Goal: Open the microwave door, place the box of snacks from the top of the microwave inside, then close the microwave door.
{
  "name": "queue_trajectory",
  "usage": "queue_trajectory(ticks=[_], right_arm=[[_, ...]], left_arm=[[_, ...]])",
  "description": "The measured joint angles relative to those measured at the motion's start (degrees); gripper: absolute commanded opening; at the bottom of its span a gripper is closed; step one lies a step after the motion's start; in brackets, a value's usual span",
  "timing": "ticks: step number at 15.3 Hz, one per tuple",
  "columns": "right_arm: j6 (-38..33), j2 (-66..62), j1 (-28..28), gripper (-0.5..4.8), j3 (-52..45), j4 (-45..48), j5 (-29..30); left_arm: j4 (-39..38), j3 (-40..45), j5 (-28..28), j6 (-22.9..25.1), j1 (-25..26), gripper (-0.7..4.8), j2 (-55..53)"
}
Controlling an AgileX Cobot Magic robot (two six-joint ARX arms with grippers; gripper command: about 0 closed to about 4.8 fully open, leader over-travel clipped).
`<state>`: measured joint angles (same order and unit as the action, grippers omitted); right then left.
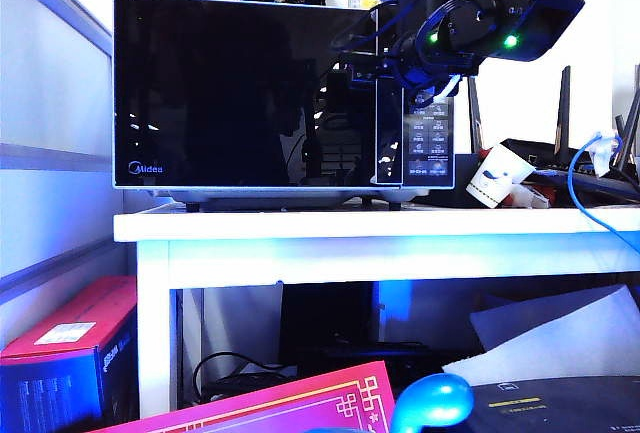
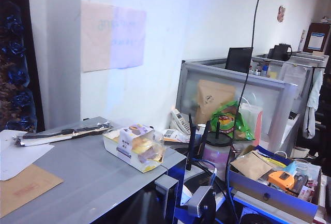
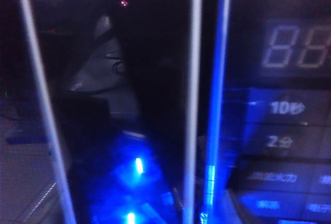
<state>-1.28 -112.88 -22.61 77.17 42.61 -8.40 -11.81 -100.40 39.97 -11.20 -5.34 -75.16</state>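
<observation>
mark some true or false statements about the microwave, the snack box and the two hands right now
1. The microwave door is shut. True.
2. The box of snacks is inside the microwave. False: it lies on the microwave's grey top, near the edge.
3. The right hand is at the door's handle strip, beside the button panel. True.
4. The right hand is holding the box of snacks. False: it is at the front of the door, apart from the box.
5. The left hand shows in the exterior view. False: only the right arm appears there, and the left wrist view shows no fingers.
6. The display reads as 8-shaped digits. True.
</observation>
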Motion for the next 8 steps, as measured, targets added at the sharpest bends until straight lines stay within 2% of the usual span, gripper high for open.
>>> queue_trajectory(ticks=[1, 2, 8], right_arm=[[0.02, -0.02, 0.04, 2.81, 0.00, 0.00, -0.17], [0.00, -0.02, 0.11, 2.20, 0.00, 0.00, -0.15], [-0.13, -0.26, 0.00, 2.14, 0.15, -0.02, 2.05]], left_arm=[[0.00, 0.00, -0.02, 0.00, 0.00, -0.05, 0.00], [0.00, 0.00, -0.02, 0.00, 0.00, -0.05, 0.00], [-1.20, 0.00, 0.00, 0.02, 0.00, -0.05, 0.00]])
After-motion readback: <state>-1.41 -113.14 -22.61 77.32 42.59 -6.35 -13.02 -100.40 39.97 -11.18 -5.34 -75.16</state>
